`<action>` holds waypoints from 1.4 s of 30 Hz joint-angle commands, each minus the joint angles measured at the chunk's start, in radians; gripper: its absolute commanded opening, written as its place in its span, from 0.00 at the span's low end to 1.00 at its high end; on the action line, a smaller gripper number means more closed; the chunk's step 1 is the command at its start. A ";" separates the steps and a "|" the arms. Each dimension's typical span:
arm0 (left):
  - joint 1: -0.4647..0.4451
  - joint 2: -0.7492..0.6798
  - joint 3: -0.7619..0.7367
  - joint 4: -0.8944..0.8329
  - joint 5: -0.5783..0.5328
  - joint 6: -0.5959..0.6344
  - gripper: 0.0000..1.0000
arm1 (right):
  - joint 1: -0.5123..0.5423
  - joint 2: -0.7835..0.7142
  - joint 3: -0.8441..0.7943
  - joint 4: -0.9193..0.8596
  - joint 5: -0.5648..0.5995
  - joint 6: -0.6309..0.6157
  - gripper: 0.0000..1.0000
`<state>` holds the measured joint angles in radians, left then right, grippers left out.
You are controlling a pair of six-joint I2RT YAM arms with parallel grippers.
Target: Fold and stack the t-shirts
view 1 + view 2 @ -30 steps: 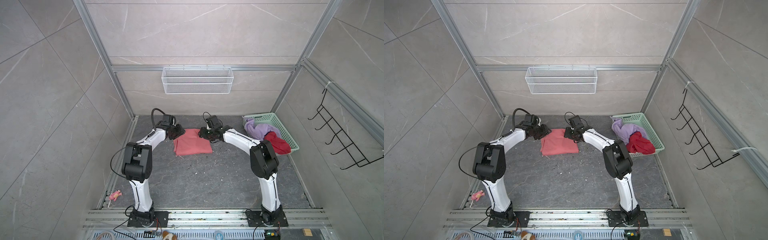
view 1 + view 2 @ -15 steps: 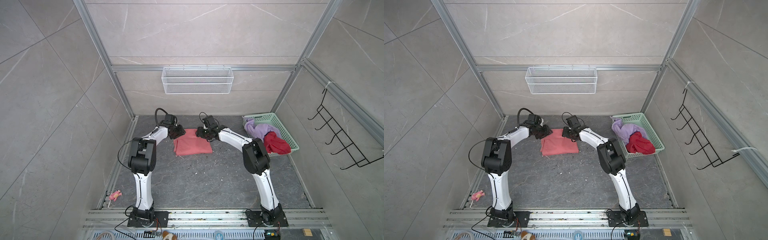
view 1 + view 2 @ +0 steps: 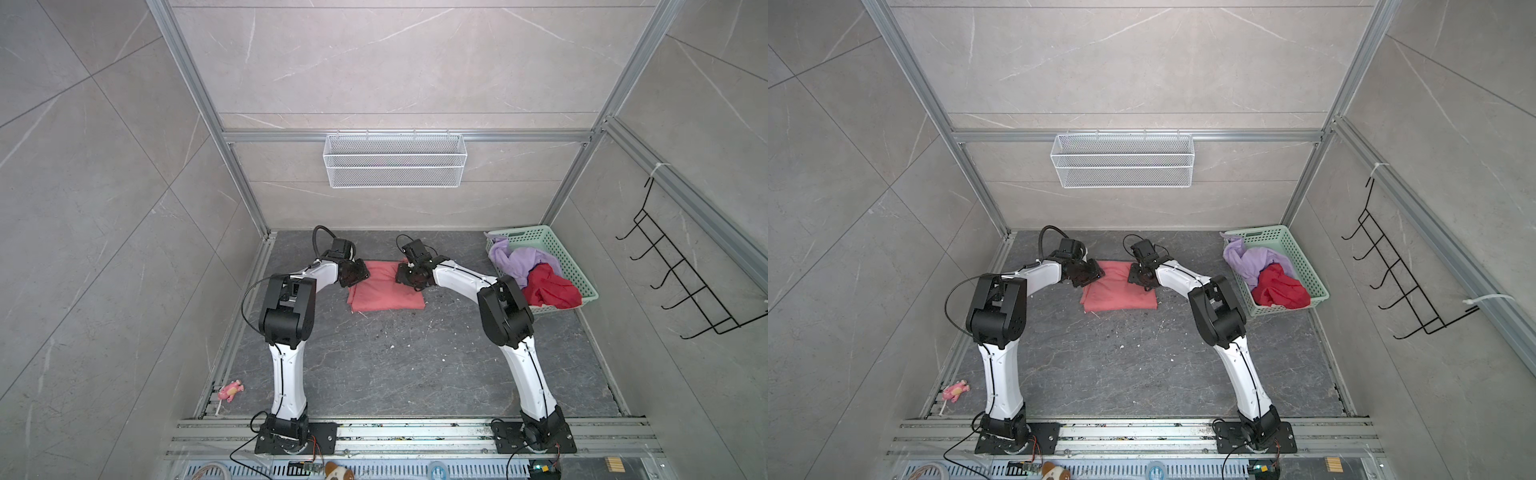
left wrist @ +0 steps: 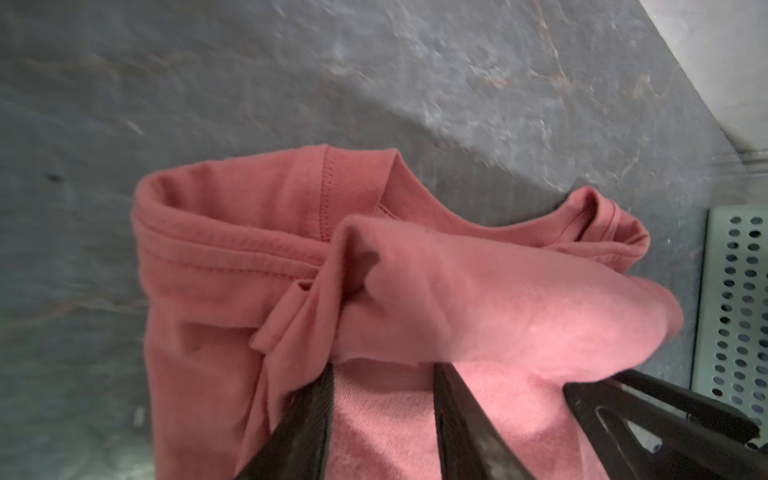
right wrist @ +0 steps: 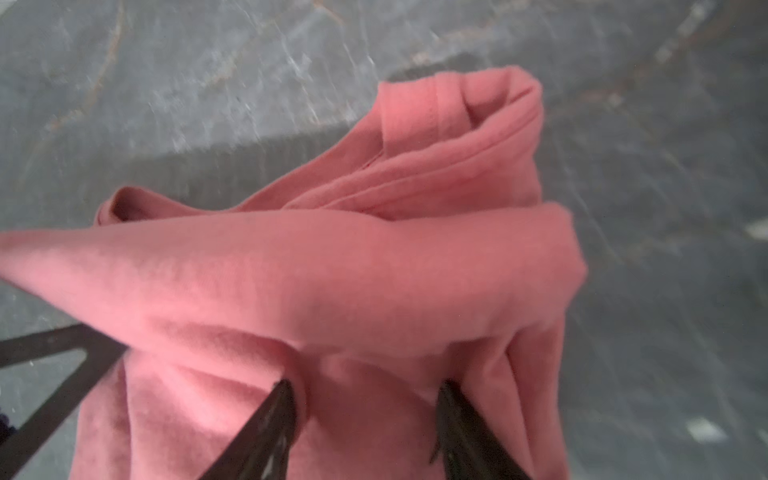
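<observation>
A salmon-pink t-shirt (image 3: 386,293) (image 3: 1121,293) lies folded to a rectangle on the dark floor at the back middle. Both grippers sit at its far edge, the left gripper (image 3: 360,274) (image 3: 1096,274) on the left corner, the right gripper (image 3: 402,277) (image 3: 1133,277) on the right. In the wrist views a thick fold of the shirt (image 4: 457,291) (image 5: 332,270) stretches across both pairs of fingertips. The left gripper (image 4: 383,368) and right gripper (image 5: 366,383) are part open over the cloth, with none bunched between their jaws. A lilac t-shirt (image 3: 523,259) and a deep-red t-shirt (image 3: 548,286) lie crumpled in the basket.
The mint-green lattice basket (image 3: 559,251) (image 4: 731,291) stands at the back right against the wall frame. A white wire basket (image 3: 395,166) hangs on the back wall, a black hook rack (image 3: 681,274) on the right wall. A small pink toy (image 3: 230,390) lies at the left rail.
Both arms' elbows have swung inward and forward while the grippers came down at the shirt's far edge. The shirt's outline on the floor looks unchanged.
</observation>
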<state>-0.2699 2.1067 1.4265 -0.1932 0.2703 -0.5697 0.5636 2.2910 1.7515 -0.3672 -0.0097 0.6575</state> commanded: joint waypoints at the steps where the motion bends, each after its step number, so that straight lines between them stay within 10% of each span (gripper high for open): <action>1: -0.111 -0.004 -0.102 -0.071 0.026 -0.041 0.44 | -0.014 -0.072 -0.176 -0.097 0.047 -0.017 0.57; 13: -0.323 -0.169 -0.267 0.188 0.118 -0.243 0.46 | -0.138 -0.457 -0.586 -0.024 0.102 -0.098 0.58; 21: -0.318 -0.306 -0.156 -0.022 0.006 0.011 0.54 | -0.139 -0.636 -0.590 -0.041 0.176 -0.185 0.68; 26: -0.318 -0.258 -0.073 -0.128 -0.045 0.138 0.55 | -0.160 -0.607 -0.556 -0.026 0.222 -0.260 0.81; 42: -0.282 -0.118 0.003 -0.130 -0.038 0.207 0.56 | -0.288 -0.397 -0.541 0.177 -0.035 -0.390 0.80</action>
<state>-0.5625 1.9728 1.3884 -0.3374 0.2127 -0.3912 0.2844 1.8595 1.1873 -0.2638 0.0406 0.3035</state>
